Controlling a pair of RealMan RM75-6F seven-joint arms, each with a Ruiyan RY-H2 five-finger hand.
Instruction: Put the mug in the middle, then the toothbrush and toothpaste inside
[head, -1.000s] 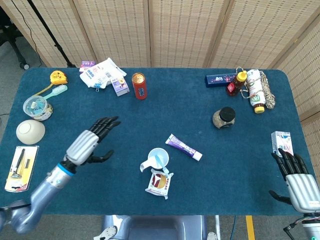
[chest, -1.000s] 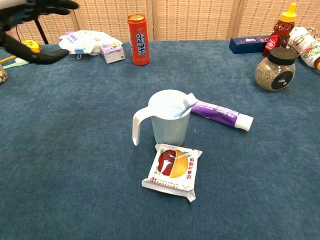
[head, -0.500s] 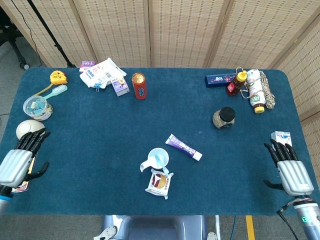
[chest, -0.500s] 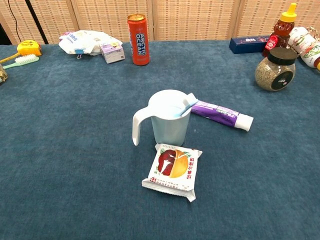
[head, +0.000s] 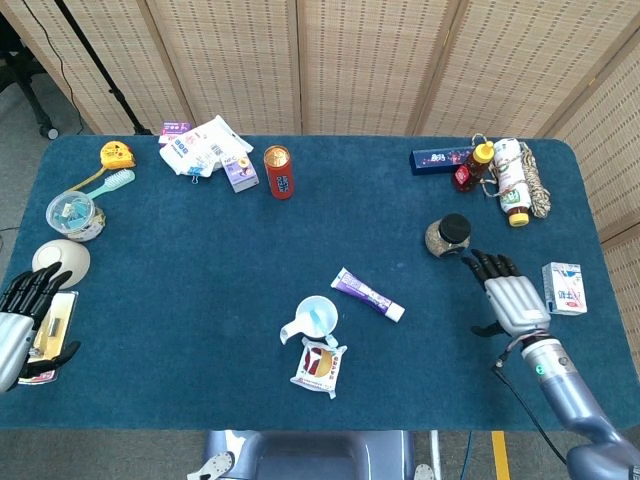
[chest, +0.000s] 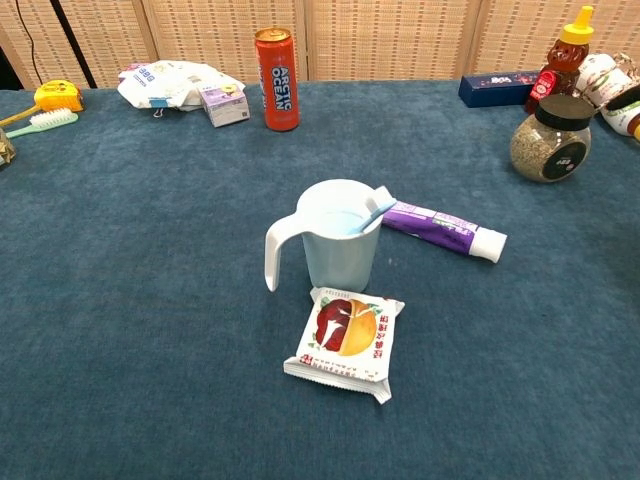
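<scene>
A white mug (head: 313, 319) (chest: 338, 240) stands upright near the table's middle, handle to the left. A light blue toothbrush (chest: 366, 215) leans inside it, its end over the rim. A purple and white toothpaste tube (head: 368, 295) (chest: 444, 229) lies flat just right of the mug. My right hand (head: 510, 298) hovers open over the cloth right of the tube, fingers spread toward the jar. My left hand (head: 20, 325) is open at the far left edge, over a razor card. Only a fingertip of my right hand appears in the chest view.
A snack packet (head: 320, 367) (chest: 345, 343) lies in front of the mug. A seed jar (head: 448, 236) stands just beyond my right hand, a small box (head: 564, 287) to its right. A red can (head: 279, 172), packets, bottles, a bowl (head: 61, 262) and a spare brush (head: 109, 183) line the edges.
My right hand moved from the table's right front corner inward toward the jar and tube. My left hand pulled back from mid-table to the far left edge. Mug, toothbrush and tube stayed put.
</scene>
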